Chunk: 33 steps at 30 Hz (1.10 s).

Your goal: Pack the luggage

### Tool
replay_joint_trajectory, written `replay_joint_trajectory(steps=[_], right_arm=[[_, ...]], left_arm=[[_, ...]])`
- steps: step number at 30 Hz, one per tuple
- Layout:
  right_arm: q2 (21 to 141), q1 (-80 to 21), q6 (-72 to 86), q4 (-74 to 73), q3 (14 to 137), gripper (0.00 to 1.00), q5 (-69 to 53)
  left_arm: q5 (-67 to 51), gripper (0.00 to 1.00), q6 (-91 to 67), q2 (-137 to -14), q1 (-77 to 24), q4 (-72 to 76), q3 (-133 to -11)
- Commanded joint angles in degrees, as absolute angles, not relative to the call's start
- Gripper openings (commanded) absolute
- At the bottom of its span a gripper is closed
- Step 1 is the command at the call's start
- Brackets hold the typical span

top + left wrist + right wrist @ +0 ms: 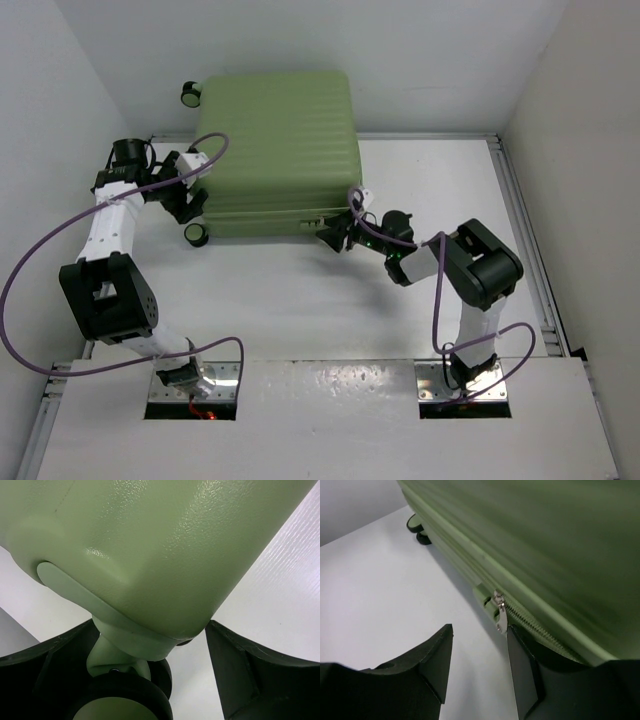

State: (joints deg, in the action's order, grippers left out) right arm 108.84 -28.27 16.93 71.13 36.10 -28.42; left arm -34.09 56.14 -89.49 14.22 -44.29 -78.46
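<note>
The luggage (280, 150) lies shut and flat on the desk (300, 300), ribbed green shell up. It sits at the far side, left of the middle, with its wheels turned toward my left arm. A zip runs along its near edge, and a small metal zip pull (501, 617) hangs there.

My right fingers (522, 672) stand spread at that edge and hold nothing. One is tucked close under the shell, just below the pull, and the other is out over bare desk. I cannot tell whether the nearer one touches the pull.

My left fingers (55, 670) are at the near-left corner, wide apart. The rounded corner and its black near wheel (125, 695) sit between them, the corner clamped by both. The far wheel (190, 95) sticks out at the far-left corner.
</note>
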Motion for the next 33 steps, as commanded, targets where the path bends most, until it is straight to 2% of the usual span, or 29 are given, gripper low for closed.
replay_joint_trajectory(steps=[1,16,21,22,24,25,28,33], right_arm=[[109.1,-28.0,16.0,77.5,38.3,0.48,-25.9],[114.3,-28.6,15.7,78.1,44.0,0.48,-22.0],[115.4,-28.7,16.2,78.7,46.0,0.35,-21.7],[115.7,-28.9,16.3,78.7,46.4,0.28,-21.3],[116.4,-29.2,16.3,78.8,46.7,0.21,-20.2],[116.5,-29.0,16.3,78.8,46.8,0.14,-20.0],[116.4,-29.5,16.1,78.5,46.7,0.02,-18.8],[114.7,-29.5,14.1,78.1,44.3,0.00,-16.5]], left_arm=[[-38.5,0.89,54.4,-89.4,12.1,-47.5,-77.2],[-38.5,0.89,53.9,-90.4,12.1,-47.5,-77.7],[-38.5,0.89,53.3,-91.0,12.1,-47.5,-77.7],[-38.5,0.89,53.3,-91.0,12.1,-47.5,-78.2],[-38.5,0.89,52.8,-91.0,12.1,-46.9,-78.2],[-38.5,0.89,52.8,-91.0,12.1,-46.9,-78.2],[-38.5,0.89,52.8,-91.0,12.1,-46.9,-78.2],[-37.3,0.84,49.9,-91.6,12.1,-46.4,-78.2]])
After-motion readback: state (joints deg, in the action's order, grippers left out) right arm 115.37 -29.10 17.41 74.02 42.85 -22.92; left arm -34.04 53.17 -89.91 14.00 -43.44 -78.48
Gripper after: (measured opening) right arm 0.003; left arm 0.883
